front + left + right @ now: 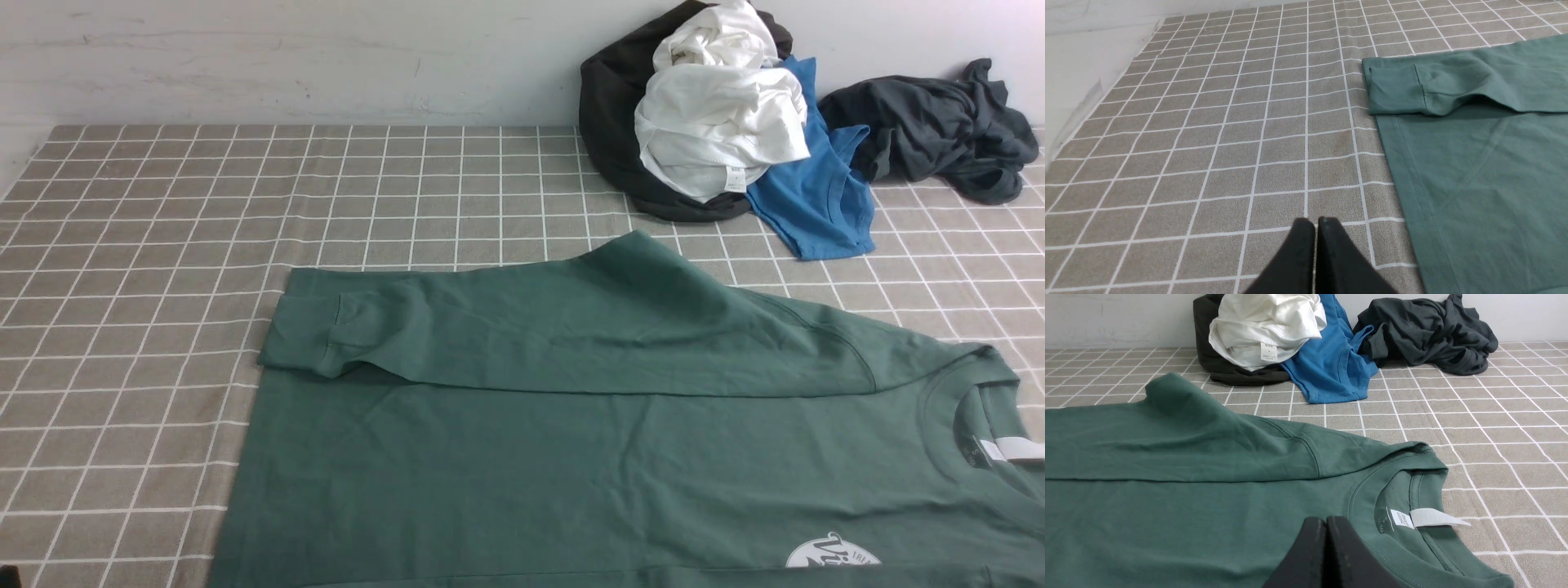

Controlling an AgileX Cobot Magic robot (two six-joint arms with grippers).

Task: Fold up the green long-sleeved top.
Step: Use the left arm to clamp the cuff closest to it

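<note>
Green long-sleeved top (571, 474) lies flat, chest up, on the checked cloth (147, 245), its far sleeve (531, 327) laid across the body, which reads as a first fold.

Nearest, both grippers are pressed together and empty: the left gripper (1315, 222) over bare cloth beside the hem, the right gripper (1326, 522) over the chest near the neck label (1433, 517). The near sleeve is folded over the body too. Against the wall, a white garment (718, 131), blue shirt (816, 204) and dark grey garment (939, 131) sit heaped, apart from the work.
</note>
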